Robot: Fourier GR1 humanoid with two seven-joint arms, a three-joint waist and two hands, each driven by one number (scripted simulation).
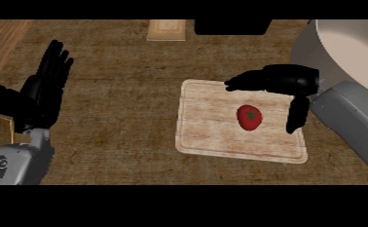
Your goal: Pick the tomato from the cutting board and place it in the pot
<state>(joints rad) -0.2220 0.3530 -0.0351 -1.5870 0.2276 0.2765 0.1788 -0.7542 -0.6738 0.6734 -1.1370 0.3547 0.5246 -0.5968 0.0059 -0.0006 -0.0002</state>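
Left hand (45, 92) and right hand (287, 79) both plain black, thick fingers plus a thumb, faint sheen. Left forearm (30, 160) and right forearm (346, 111) are smooth grey rounded shells, lighter than the hands.

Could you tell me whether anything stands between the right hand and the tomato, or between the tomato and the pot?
Nothing visible does. The tomato lies alone on the cutting board, apart from the open right hand near it. Toward the pot, only that hand itself lies across the way.
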